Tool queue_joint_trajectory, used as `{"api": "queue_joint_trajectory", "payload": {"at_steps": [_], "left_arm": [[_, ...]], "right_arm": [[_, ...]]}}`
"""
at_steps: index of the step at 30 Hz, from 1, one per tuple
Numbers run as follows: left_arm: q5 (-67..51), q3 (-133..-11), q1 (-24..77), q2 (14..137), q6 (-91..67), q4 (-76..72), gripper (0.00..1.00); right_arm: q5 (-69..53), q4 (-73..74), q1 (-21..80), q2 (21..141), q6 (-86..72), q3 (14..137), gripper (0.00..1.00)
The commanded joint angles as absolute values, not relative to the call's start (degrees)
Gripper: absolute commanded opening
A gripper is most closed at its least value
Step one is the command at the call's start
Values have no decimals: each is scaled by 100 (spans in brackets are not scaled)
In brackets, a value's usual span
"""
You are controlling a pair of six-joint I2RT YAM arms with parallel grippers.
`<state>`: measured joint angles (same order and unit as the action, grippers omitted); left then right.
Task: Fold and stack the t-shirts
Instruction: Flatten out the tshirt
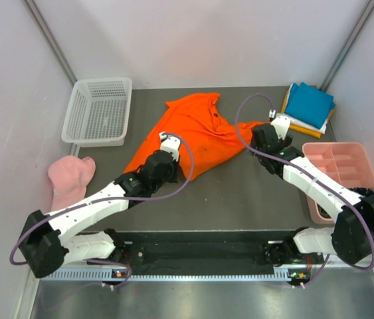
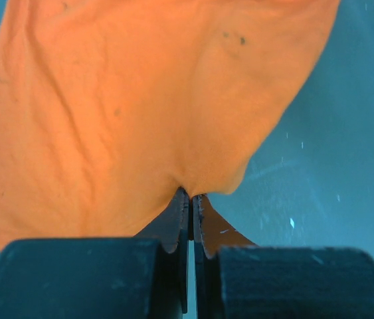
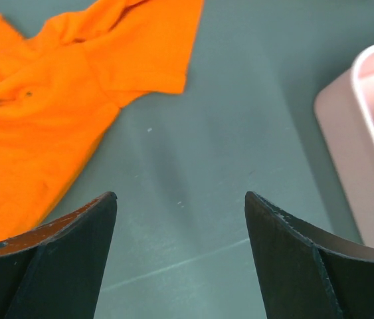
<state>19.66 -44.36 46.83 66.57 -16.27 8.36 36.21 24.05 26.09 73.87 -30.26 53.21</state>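
Orange cotton, soft and limp: the orange t-shirt (image 1: 196, 129), spread crumpled and skewed over the far middle of the worktop (image 1: 240, 193), collar toward the far edge, lower part trailing toward the left. Light by the look and without any stiffness. Likely to sag, bunch and trail when lifted, and to drag rather than glide over the dark surface. Best taken at a hem, a shoulder seam or a sleeve end, at two points well apart, so as to keep one edge taut for folding.

Left claw (image 2: 191, 199) pinched tight on an edge of the shirt at its left side, a small pucker of cloth caught between the closed tips. Right claw (image 3: 180, 206) standing wide and holding nothing, poised above bare worktop just beside the sleeve (image 3: 153, 53) on the shirt's right side.

At the far right corner, the folded stack (image 1: 309, 106): teal on top, white and amber edges peeking out beneath.

Elsewhere: a white mesh basket (image 1: 99, 109) at the far left corner, a pale pink cap (image 1: 70, 176) by the left edge, a pink divided tray (image 1: 346, 166) along the right edge, close by the right arm. None touching the orange shirt. Tightest room probably on the right, between tray and stack.
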Motion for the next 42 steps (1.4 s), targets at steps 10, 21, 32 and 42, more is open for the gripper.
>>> {"api": "queue_joint_trajectory", "payload": {"at_steps": [10, 21, 32, 42], "left_arm": [[1617, -4877, 4676, 5766, -1652, 2572, 0], [2792, -5878, 4667, 5001, -1933, 4138, 0], [4060, -6328, 4571, 5221, -2021, 4729, 0], [4052, -6504, 4079, 5273, -1785, 4720, 0]], "right_arm": [[3243, 2100, 2795, 8278, -3401, 5615, 78], [3419, 2267, 2795, 8807, -3375, 6143, 78], [3173, 2988, 2795, 8377, -3463, 5784, 78], [2092, 3480, 2795, 7594, -2726, 5133, 75]]}}
